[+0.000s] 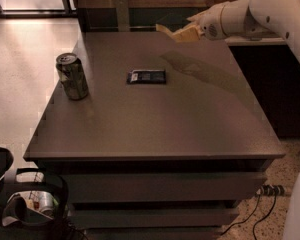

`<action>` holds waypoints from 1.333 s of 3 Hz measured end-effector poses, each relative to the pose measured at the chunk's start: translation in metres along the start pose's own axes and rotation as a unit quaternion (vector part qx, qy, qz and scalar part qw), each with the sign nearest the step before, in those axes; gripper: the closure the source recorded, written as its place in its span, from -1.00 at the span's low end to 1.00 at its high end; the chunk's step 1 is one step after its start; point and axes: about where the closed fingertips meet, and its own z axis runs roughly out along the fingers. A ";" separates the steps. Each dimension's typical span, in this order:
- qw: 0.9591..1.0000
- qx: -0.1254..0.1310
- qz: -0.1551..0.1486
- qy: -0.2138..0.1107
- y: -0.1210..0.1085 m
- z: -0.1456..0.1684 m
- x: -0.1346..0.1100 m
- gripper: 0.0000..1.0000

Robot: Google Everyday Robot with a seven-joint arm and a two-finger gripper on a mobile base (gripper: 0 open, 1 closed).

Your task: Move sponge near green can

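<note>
The green can (pixel 72 76) stands upright near the table's left edge, dark green with a silver top. My gripper (pixel 186 32) is lifted above the far right part of the table, shut on the sponge (pixel 176 33). The sponge's yellow foam body shows, tilted, with its left tip sticking out past the fingers. The sponge hangs in the air well to the right of the can and behind it.
A flat dark rectangular packet (pixel 147 77) lies on the brown table (pixel 155 119) between the can and my gripper. My white arm (pixel 260 9) reaches in from the upper right. A dark counter stands at right, and a bin with cans sits on the floor (pixel 32 204) at lower left.
</note>
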 end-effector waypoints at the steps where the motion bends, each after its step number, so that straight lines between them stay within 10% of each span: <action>1: 0.999 0.005 -0.040 0.004 0.010 -0.038 -0.047 1.00; 4: 0.995 -0.089 -0.051 -0.004 0.131 -0.072 -0.037 1.00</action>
